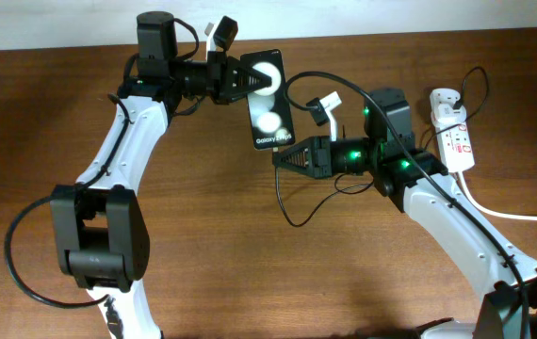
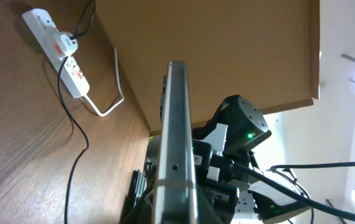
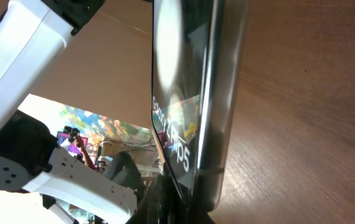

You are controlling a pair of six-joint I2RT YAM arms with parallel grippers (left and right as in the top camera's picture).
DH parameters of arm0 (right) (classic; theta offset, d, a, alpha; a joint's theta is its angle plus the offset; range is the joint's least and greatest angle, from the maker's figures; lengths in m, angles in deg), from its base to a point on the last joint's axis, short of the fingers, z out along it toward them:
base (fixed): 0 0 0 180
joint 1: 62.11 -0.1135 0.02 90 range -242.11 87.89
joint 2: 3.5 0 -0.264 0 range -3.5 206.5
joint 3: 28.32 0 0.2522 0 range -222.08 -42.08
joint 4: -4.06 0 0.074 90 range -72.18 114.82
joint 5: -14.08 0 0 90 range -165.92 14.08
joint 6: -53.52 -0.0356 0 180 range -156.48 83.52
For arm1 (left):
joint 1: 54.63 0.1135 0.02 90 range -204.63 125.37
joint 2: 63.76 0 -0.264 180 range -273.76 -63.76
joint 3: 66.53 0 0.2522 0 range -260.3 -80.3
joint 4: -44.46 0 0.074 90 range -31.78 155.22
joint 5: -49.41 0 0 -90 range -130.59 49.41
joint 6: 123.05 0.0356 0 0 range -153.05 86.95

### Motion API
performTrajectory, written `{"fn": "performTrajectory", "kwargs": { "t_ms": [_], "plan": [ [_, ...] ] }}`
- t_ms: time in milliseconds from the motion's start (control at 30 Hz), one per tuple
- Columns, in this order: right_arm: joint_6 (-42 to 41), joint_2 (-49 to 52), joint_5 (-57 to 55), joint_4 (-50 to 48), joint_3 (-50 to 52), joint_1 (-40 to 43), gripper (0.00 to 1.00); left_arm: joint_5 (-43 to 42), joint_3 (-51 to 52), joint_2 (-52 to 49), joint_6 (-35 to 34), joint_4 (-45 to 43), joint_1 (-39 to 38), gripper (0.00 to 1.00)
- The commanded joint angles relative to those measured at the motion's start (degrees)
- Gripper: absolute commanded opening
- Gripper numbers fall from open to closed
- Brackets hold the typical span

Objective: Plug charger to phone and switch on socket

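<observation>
The black phone is held above the table, screen up, with its "Galaxy" end towards my right arm. My left gripper is shut on its far end. The phone shows edge-on in the left wrist view. My right gripper is shut on the charger's connector tip, right at the phone's near end. The phone fills the middle of the right wrist view, and the tip itself is dark and hard to make out there. The thin black charger cable loops over the table. The white socket lies at the far right; it also shows in the left wrist view.
A thick white cord runs from the socket off the right edge. A plug sits in the socket with black cable trailing across the wooden table. The two arms meet over the table's middle.
</observation>
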Motion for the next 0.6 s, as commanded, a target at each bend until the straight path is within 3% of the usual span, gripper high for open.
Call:
{"fn": "performTrajectory", "kwargs": {
  "t_ms": [0, 367, 567],
  "plan": [
    [-3.13, 1.60, -2.89, -4.33, -0.79, 0.13, 0.04, -2.95, -0.57, 0.13, 1.14, 0.11, -1.53, 0.00],
    [-2.64, 1.75, 1.05, -6.56, -0.79, 2.82, 0.04, -2.95, -0.57, 0.13, 1.16, 0.09, -1.51, 0.00],
    [-0.09, 1.75, 0.55, -2.60, -0.79, 3.87, 0.04, -2.95, -0.57, 0.13, 1.16, 0.09, -1.51, 0.00]
  ]
}}
